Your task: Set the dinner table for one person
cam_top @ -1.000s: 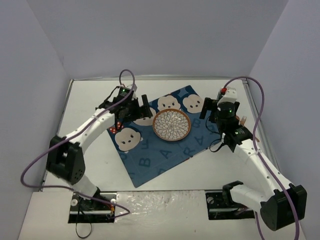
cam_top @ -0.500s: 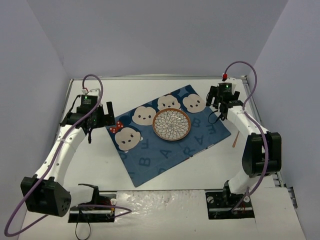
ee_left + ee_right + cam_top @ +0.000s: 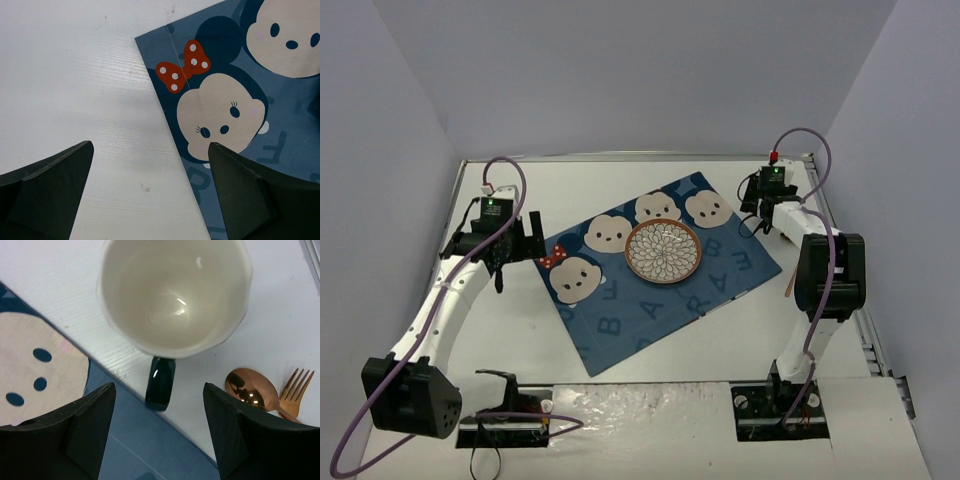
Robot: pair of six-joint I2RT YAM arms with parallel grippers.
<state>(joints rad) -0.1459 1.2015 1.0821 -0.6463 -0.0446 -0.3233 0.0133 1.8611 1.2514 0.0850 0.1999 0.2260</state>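
Here the table (image 3: 610,185) carries a mat (image 3: 650,310) with a plate (image 3: 663,250) at its middle. The left gripper (image 3: 150,200) hangs released, empty, over the mat's left edge; the right gripper (image 3: 160,440), closing, over a mug (image 3: 175,295) beside a spoon (image 3: 250,389).

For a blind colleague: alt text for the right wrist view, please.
An empty cream mug with a dark handle stands on the white table at the edge of the blue placemat. A copper spoon and fork lie beside it; the closing pincer frames the bottom.
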